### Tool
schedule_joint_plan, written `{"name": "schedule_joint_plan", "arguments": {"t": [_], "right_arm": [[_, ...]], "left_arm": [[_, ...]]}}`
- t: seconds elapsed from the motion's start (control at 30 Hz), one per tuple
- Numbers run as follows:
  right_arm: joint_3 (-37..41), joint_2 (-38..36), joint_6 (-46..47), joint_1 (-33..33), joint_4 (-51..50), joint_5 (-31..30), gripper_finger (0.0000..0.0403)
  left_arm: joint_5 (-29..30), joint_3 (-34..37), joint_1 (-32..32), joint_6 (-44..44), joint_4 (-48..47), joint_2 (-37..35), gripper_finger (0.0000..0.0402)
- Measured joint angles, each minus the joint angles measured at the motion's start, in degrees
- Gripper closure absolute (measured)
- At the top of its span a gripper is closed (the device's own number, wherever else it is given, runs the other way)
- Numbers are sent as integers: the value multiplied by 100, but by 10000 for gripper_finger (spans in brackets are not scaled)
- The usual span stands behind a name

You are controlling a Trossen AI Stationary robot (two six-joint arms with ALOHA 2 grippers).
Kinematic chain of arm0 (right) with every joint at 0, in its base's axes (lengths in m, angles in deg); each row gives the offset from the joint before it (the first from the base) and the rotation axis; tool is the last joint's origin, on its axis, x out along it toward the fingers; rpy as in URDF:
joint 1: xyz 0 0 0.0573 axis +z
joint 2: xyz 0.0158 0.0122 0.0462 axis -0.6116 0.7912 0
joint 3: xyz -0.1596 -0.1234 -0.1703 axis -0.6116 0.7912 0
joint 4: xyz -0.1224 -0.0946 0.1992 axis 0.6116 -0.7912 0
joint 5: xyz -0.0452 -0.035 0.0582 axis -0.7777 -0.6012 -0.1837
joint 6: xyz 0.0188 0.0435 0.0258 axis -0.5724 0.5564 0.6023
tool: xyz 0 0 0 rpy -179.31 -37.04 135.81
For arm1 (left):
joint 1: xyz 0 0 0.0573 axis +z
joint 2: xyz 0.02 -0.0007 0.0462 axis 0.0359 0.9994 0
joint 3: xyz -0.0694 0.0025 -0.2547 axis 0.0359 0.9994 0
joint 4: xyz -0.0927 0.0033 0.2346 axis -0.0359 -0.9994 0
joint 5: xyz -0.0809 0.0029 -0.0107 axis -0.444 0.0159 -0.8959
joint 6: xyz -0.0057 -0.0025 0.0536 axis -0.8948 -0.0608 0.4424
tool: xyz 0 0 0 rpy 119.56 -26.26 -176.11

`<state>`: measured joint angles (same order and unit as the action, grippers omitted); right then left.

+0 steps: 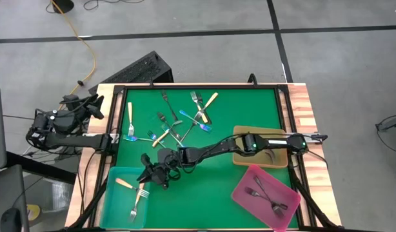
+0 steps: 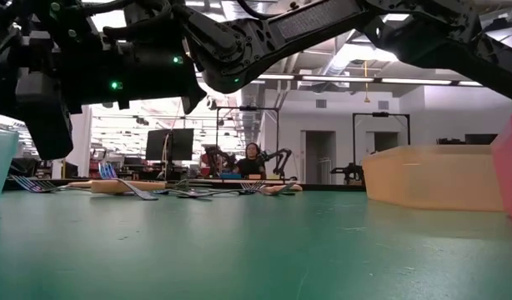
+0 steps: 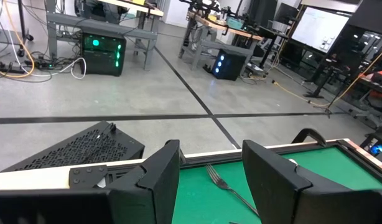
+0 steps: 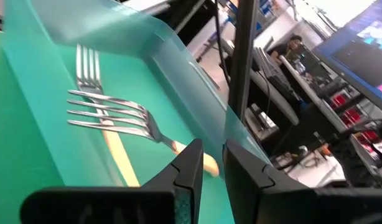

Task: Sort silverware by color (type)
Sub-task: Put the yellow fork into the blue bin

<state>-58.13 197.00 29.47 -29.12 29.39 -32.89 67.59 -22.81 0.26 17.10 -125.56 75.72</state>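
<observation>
While your right gripper (image 1: 148, 173) hovers at the teal tray's (image 1: 111, 193) rim with its jaws nearly together and empty, two cream-handled forks (image 4: 113, 118) lie inside; lift straight clear before reaching for the scattered forks (image 1: 178, 119). Your left gripper (image 3: 209, 180) waits open at the mat's far corner.

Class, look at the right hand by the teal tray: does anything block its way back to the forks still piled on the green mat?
Nothing visible does: bare mat lies between the right hand and the pile of forks.
</observation>
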Motion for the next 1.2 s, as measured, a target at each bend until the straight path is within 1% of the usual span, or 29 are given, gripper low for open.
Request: {"name": "schedule_joint_plan", "arguments": {"t": [0.23, 0.33, 0.57, 0.67, 0.93, 1.07, 1.2], "right_arm": [[-6, -114, 13, 43, -120, -171, 318], [-2, -105, 23, 73, -347, -169, 318], [-2, -103, 481, 95, -658, -161, 319], [-2, -103, 405, 117, -671, 10, 319], [-2, -103, 412, 222, -680, 171, 319], [-2, -101, 690, 284, -621, 322, 319], [-2, -101, 937, 355, -618, 343, 319]], "left_arm": [[2, -2, -1, 0, 0, 0, 243], [2, -2, -1, 0, 0, 0, 243], [2, -2, -1, 0, 0, 0, 243], [2, -2, -1, 0, 0, 0, 243], [2, -2, -1, 0, 0, 0, 243], [3, -2, -1, 0, 0, 0, 243], [4, -2, -1, 0, 0, 0, 243]]}}
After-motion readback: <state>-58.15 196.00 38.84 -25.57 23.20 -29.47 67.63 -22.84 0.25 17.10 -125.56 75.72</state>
